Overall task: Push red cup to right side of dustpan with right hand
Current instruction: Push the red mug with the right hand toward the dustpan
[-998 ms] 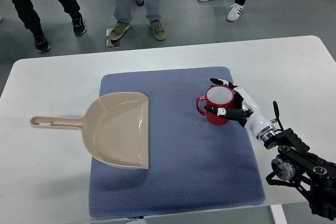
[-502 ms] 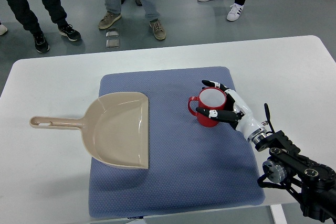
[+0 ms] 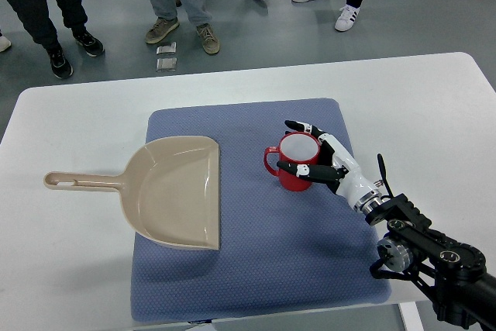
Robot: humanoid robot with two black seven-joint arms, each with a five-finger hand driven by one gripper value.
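Note:
A red cup with a white inside stands upright on the blue mat, its handle pointing left. My right hand comes in from the lower right and cups the right side of the cup, fingers spread around its rim and wall, touching it. A beige dustpan lies on the left part of the mat, its handle reaching left onto the white table. The cup stands right of the dustpan with a gap of bare mat between them. The left arm does not show.
Several people's legs and shoes stand on the floor beyond the table's far edge. The right arm's black wrist and forearm hang over the table's lower right corner.
My right hand has moved left across the mat, pushing the red cup with it toward the dustpan. The dustpan has not moved. The people behind the table have shifted their feet.

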